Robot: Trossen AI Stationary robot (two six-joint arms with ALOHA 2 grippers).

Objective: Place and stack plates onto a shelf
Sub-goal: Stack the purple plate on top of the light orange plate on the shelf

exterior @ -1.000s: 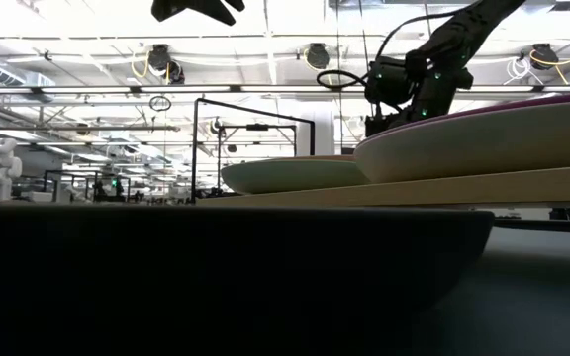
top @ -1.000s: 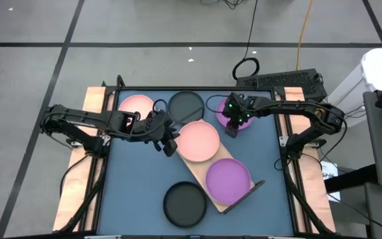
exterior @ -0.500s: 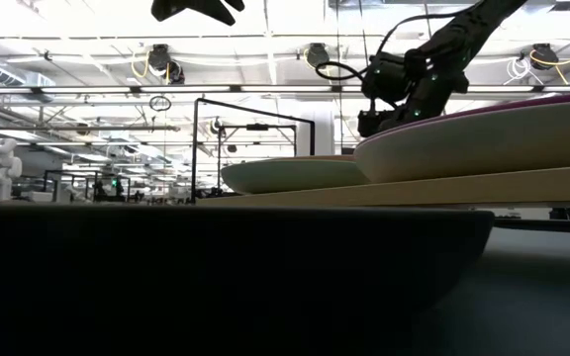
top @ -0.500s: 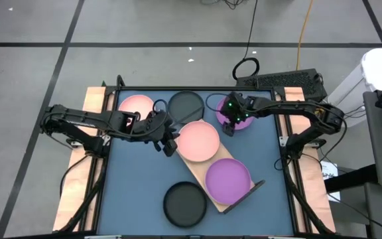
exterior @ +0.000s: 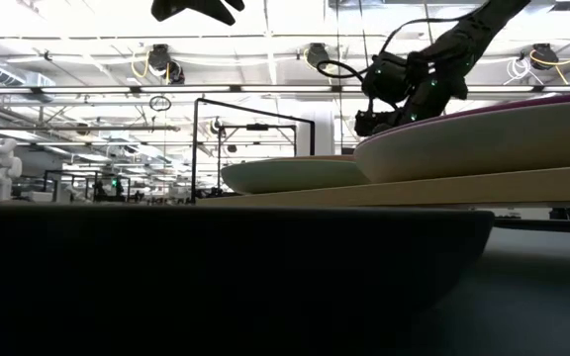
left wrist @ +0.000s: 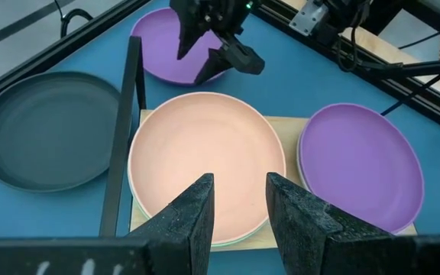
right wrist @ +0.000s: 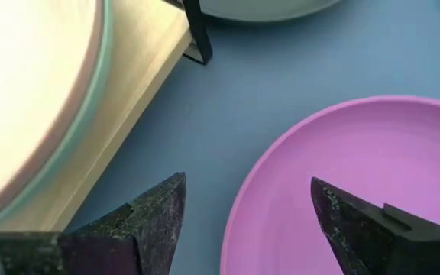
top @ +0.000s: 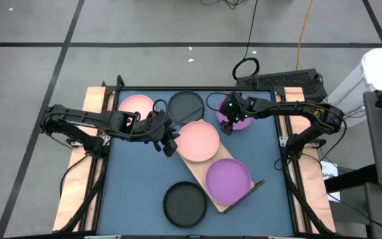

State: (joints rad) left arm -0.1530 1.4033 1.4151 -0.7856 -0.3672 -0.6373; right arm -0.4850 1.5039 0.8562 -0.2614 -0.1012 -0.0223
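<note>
The shelf (top: 195,170), a wooden board with a black wire frame, lies slantwise mid-table. A pink plate (top: 199,141) rests on a pale green plate (left wrist: 138,211) at the shelf's far end. A purple plate (top: 227,180) sits on its near end. My left gripper (left wrist: 239,180) hovers open above the pink plate's left rim, holding nothing. My right gripper (right wrist: 247,183) is open over the near-left rim of another purple plate (top: 242,119) lying flat on the table. One finger is over its inside, the other over the bare table.
Loose on the blue table lie a black plate (top: 186,105) and a pink plate (top: 136,106) at the far edge. Another black plate (top: 185,204) lies near the front and fills the low view's foreground. The shelf's upright wire end (left wrist: 124,130) stands between the stacked plates and the far black plate.
My right gripper has tipped up to a flatter slant over the purple plate on the table. Its fingertips have swung a little toward the shelf's far end. The plates and my left gripper have stayed where they were.
</note>
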